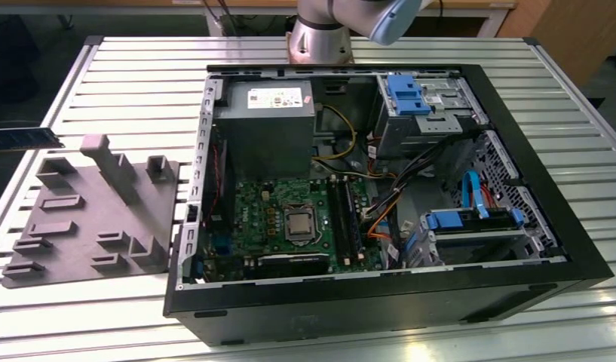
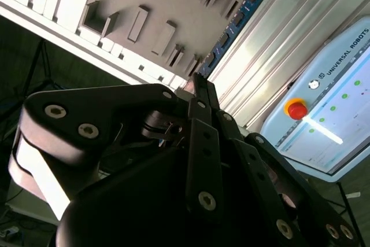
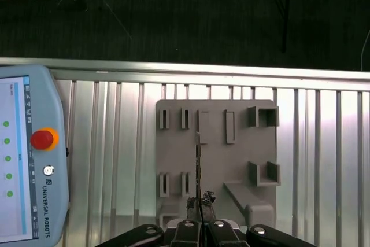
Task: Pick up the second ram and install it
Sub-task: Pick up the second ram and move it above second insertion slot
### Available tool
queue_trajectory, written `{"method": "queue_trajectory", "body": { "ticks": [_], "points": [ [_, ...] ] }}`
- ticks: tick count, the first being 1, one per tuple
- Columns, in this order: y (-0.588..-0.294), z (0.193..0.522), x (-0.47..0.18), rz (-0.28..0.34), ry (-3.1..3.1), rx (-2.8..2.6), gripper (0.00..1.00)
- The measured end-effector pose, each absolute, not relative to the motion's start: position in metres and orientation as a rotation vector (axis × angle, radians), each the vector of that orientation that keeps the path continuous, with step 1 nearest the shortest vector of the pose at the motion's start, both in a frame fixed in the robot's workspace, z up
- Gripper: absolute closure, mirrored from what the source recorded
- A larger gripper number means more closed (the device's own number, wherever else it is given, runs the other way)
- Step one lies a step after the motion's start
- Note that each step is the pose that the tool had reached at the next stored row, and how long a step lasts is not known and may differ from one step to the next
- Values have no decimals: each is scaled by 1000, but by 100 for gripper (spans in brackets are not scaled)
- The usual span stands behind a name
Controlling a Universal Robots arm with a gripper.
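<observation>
The second ram [image 2: 238, 20] is a slim blue board with dark chips, and my gripper [image 2: 195, 82] is shut on one end of it. In the first wrist view the ram [image 3: 198, 169] shows edge-on as a thin dark line rising from the gripper [image 3: 200, 202], held above the grey fixture tray [image 3: 217, 160]. In the exterior view one end of the ram [image 1: 24, 138] pokes in at the exterior view's left edge, above the table and clear of the tray [image 1: 91, 219]. The open computer case [image 1: 368, 181] holds the green motherboard [image 1: 277, 219] with long dark memory slots [image 1: 345, 219].
A teach pendant [image 3: 32, 160] with a red button lies on the slatted table beside the tray. Inside the case are a grey power supply [image 1: 265, 124], blue drive-bay clips [image 1: 409, 94] and loose orange and blue cables [image 1: 388, 211]. The arm's base [image 1: 323, 34] stands behind the case.
</observation>
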State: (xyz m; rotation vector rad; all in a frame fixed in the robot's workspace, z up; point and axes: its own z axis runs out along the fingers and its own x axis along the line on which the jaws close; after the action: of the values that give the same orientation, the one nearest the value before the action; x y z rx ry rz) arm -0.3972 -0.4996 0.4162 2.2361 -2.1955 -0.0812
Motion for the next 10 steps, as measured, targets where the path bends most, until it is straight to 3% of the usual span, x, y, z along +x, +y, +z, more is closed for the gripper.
{"method": "queue_trajectory", "body": {
  "ticks": [10],
  "points": [
    [-500, 416, -380, -81, -2196, 2236, 88]
  ]
}}
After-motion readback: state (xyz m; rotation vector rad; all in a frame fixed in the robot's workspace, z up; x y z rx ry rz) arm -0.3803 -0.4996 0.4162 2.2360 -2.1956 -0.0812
